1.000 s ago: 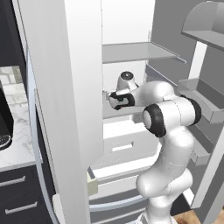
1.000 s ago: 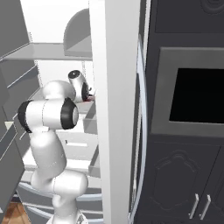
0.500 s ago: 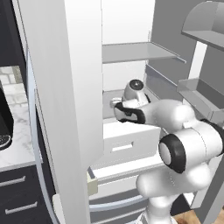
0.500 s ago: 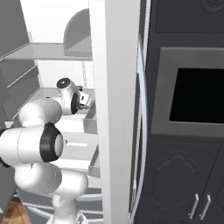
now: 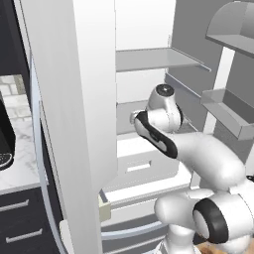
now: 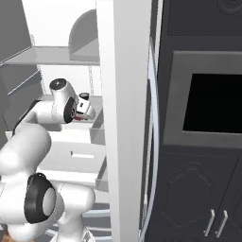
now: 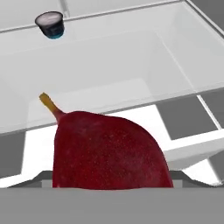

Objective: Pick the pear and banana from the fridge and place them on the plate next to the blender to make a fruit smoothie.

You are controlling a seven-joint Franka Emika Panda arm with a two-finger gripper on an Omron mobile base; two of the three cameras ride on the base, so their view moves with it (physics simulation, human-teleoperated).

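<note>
The pear (image 7: pixel 109 151), dark red with a yellowish stem, looms large at the bottom of the hand view and covers the fingertips. It hangs over a white fridge (image 7: pixel 113 65) drawer. My gripper (image 6: pixel 84 111) sits at the fridge's (image 5: pixel 154 59) middle level and is shut on the pear (image 6: pixel 77 118), a red sliver under the hand. In the left base view the hand (image 5: pixel 135 118) is clear of the fridge door. The banana, plate and blender are out of view.
A tiny dark cup with a blue rim (image 7: pixel 50 24) stands far back on the shelf. The open white door (image 6: pixel 123 118) is just right of the hand. A black built-in oven (image 6: pixel 208 104) lies beyond it. A marble counter with a black appliance (image 5: pixel 5 141) is at left.
The elbow has swung down and back toward the base. The hand has stayed by the middle shelf, dropping a little, with the pear still in it.
</note>
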